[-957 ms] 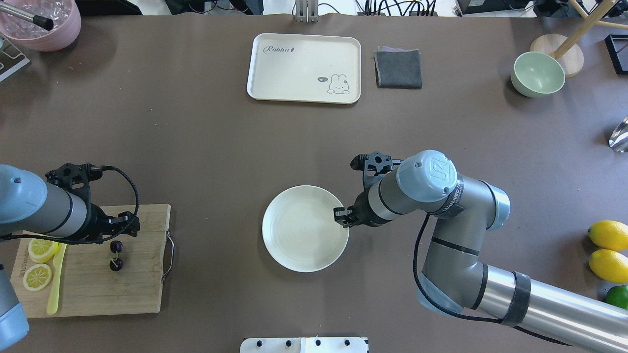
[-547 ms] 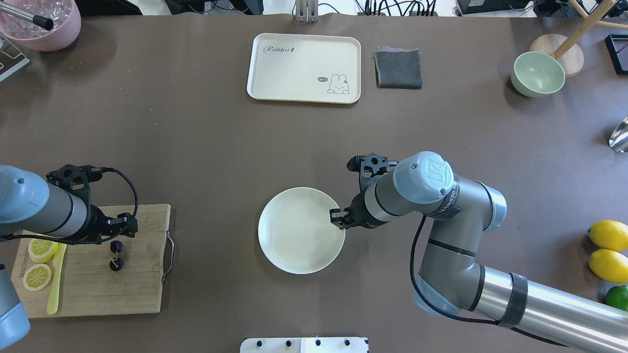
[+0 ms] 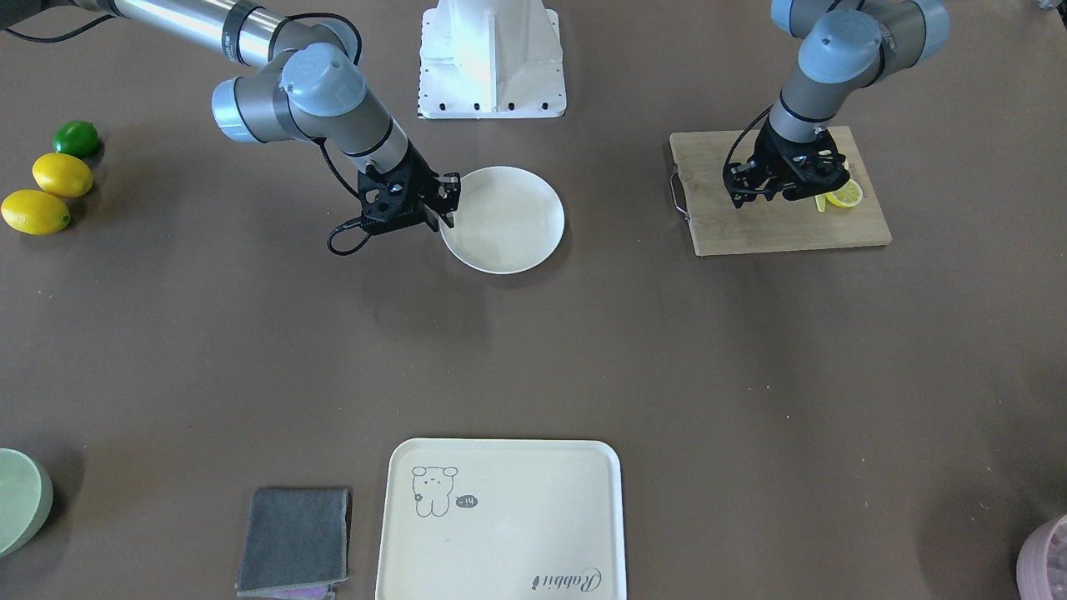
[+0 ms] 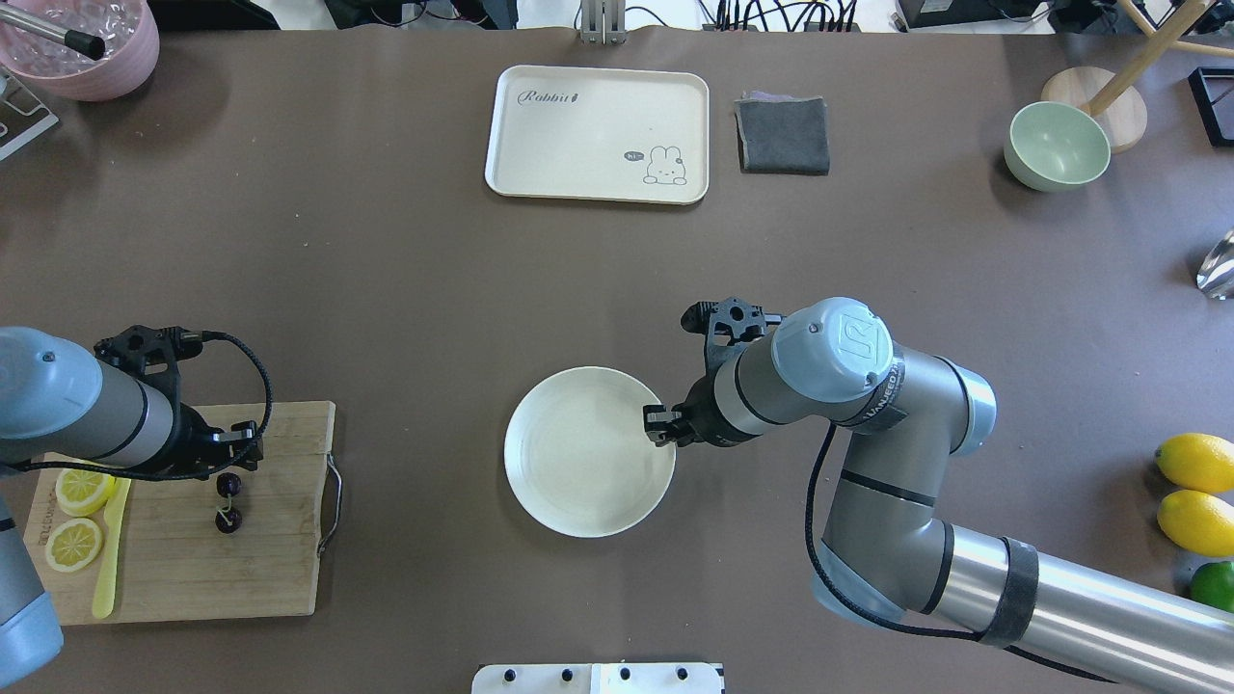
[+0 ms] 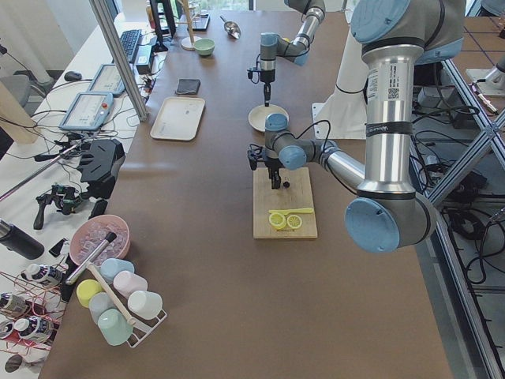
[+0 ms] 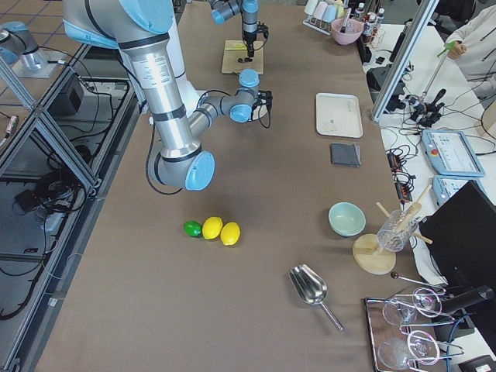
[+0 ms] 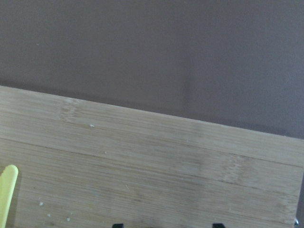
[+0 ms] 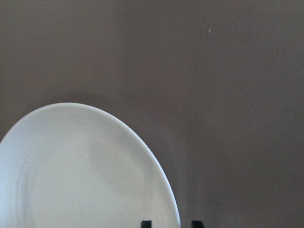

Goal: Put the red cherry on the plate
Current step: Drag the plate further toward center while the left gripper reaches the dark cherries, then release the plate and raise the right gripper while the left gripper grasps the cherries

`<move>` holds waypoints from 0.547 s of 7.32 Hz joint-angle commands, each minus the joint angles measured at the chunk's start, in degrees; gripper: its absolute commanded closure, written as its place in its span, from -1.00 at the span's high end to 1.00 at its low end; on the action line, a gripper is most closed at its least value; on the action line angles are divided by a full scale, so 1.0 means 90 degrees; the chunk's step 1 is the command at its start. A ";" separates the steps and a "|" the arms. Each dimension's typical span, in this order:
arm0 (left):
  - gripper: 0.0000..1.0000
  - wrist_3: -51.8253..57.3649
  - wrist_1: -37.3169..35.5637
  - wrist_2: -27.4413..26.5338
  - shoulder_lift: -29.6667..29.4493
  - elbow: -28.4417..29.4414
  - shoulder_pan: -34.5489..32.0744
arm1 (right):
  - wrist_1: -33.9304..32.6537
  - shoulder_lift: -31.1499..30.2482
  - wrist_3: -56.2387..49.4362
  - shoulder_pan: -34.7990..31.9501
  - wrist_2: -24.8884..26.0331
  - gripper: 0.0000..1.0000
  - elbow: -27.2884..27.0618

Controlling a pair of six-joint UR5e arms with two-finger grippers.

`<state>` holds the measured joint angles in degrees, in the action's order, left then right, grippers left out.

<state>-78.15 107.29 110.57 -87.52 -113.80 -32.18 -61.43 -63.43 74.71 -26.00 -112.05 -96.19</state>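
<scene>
The red cherry [image 4: 228, 501], two tiny dark fruits on one stem, lies on the wooden cutting board [image 4: 193, 569] at the table's left. My left gripper [image 4: 236, 455] hovers just beyond the upper cherry. It is open, and its wrist view shows bare board with the fingertips wide apart. The round cream plate [image 4: 578, 463] sits mid-table with nothing in it. My right gripper [image 4: 658, 426] is opening at the plate's right rim, and its wrist view shows the rim between the narrow fingertips. In the front-facing view the plate [image 3: 508, 225] lies beside the right gripper [image 3: 446, 204], and the left arm hides the cherry.
Two lemon slices [image 4: 77, 516] and a yellow knife [image 4: 108, 559] share the board. A cream rabbit tray [image 4: 598, 106] and grey cloth [image 4: 783, 135] lie at the far side, with a green bowl [image 4: 1057, 146] far right. Two lemons [image 4: 1195, 492] and a lime [image 4: 1215, 581] sit at the right edge.
My right gripper has slid the plate a little to the left. The left gripper has shifted slightly left over the board. The cherry has not moved.
</scene>
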 commanded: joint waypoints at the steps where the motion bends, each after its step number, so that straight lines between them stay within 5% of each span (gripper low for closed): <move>1: -0.13 -0.0008 0.0003 0.0000 -0.0002 0.0018 -0.0009 | -0.0030 -0.0012 0.0009 -0.0206 -0.0040 1.00 -0.0123; 4: -0.12 -0.0008 0.0003 0.0000 0.0018 0.0008 -0.0008 | -0.0040 -0.0012 0.0009 -0.0499 -0.0322 1.00 -0.0143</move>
<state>-78.22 107.31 110.57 -87.43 -113.72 -32.23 -61.77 -63.51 74.80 -29.11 -113.41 -97.42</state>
